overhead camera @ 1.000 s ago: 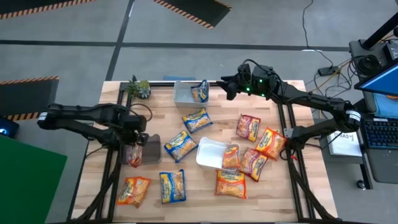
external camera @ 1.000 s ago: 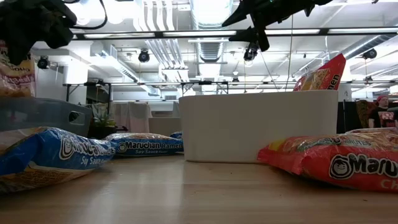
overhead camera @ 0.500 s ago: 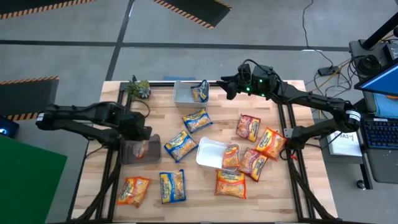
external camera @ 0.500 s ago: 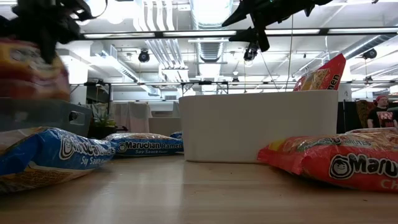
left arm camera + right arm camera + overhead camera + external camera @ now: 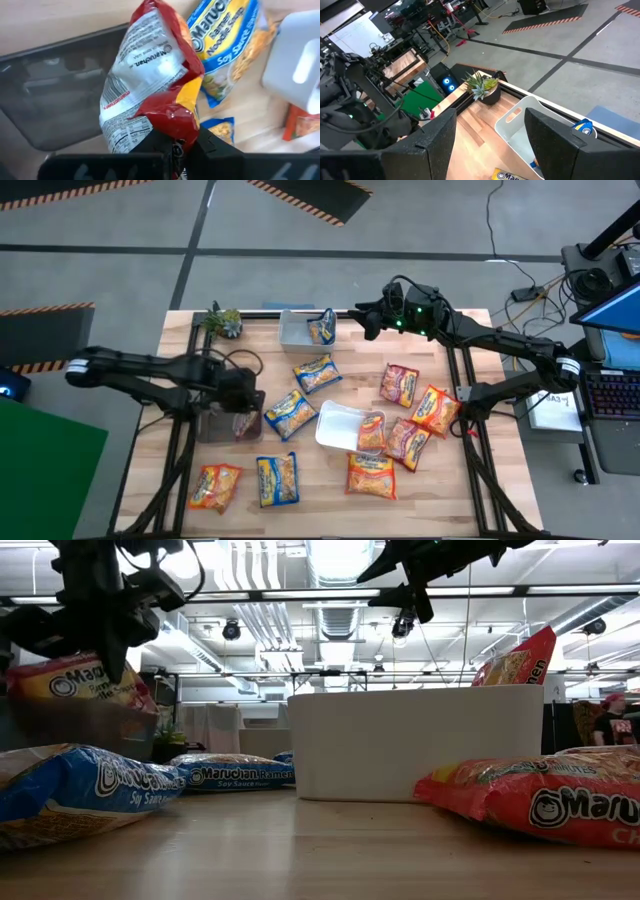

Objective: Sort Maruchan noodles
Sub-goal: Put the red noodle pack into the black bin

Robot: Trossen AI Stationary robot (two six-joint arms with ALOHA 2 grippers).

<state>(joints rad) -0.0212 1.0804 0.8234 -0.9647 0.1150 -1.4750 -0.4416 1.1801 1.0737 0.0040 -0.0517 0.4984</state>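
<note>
Wood table: packets scattered across it, blue-yellow mid, orange and red to the right.
Dark tray: left side, the drop spot by my guess.
White tray: centre, one orange packet propped in it.
Right gripper: parked high at far edge, fingers spread, nothing in them.
Left gripper: clenched on red packet, pinched by one end, hanging over the dark tray's right part.
Drop: packet dangles inside the rim; letting go here should land it in the tray.

left end effector clamped tight, arm reaching across from the left; right end effector parted, arm extended, raised
</note>
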